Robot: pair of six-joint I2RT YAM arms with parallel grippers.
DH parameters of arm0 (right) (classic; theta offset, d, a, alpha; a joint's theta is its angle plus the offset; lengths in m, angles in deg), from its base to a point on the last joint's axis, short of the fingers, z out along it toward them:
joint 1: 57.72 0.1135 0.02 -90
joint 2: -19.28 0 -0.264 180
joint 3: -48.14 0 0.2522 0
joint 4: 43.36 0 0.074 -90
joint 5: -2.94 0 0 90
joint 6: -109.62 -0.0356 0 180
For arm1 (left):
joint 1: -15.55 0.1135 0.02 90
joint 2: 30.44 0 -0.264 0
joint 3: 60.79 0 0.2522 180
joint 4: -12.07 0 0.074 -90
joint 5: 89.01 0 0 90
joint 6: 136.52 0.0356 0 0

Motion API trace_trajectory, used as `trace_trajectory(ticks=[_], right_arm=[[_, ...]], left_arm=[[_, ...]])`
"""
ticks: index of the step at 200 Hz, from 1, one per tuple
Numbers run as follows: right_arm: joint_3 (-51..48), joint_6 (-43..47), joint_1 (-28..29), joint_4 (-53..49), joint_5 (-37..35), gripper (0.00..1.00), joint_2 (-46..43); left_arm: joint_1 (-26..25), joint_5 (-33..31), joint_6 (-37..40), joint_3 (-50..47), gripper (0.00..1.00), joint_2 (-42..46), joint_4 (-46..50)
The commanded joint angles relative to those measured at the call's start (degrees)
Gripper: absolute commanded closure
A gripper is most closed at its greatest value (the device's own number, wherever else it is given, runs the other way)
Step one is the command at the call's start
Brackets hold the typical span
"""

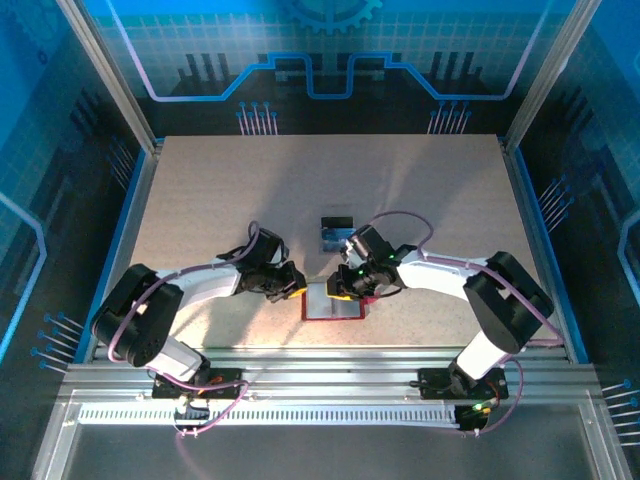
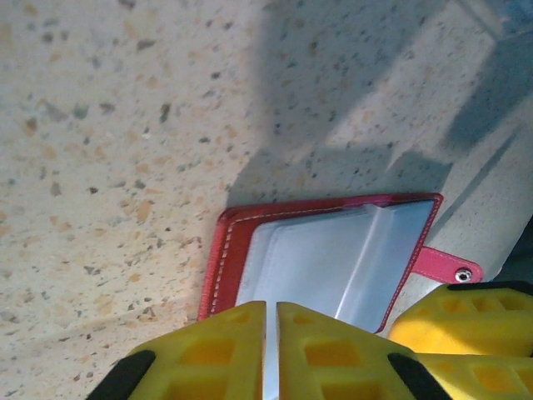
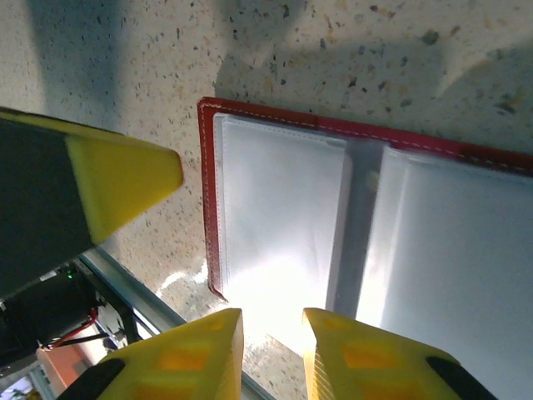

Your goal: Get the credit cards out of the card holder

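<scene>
The red card holder (image 1: 332, 306) lies open on the table between my two grippers, its pale grey pockets (image 2: 333, 258) facing up and its red tab (image 2: 441, 267) off to one side. My left gripper (image 1: 298, 288) is at the holder's left edge. Its yellow fingertips (image 2: 271, 350) are pressed almost together on a thin pale edge of the holder. My right gripper (image 1: 345, 290) hovers over the holder's far part, fingers (image 3: 273, 354) apart with nothing between them. Two credit cards (image 1: 336, 232), one blue and one dark, lie on the table just beyond the holder.
The speckled tabletop (image 1: 330, 180) stretches out behind the holder. A metal rail (image 1: 320, 365) runs along the near edge, close to the holder. Blue patterned walls (image 1: 60, 200) enclose the sides and back.
</scene>
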Motion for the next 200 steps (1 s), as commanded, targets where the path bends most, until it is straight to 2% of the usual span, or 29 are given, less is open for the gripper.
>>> trace_trajectory(ticks=[1, 50, 200], right_arm=[[-0.2, -2.1, 1.0, 4.4, 2.4, 0.75, 1.3], [-0.4, -2.6, 1.0, 5.9, 2.8, 0.76, 2.9], [-0.4, -1.5, 1.6, 5.4, 3.0, 0.73, 6.5]], left_arm=[[-0.2, 2.5, -1.5, -1.3, 0.92, -0.8, -1.7], [-0.2, 2.5, -0.9, -1.4, 0.96, -0.4, 0.7], [-1.2, 0.0, 0.6, -2.3, 0.97, -0.9, 3.0]])
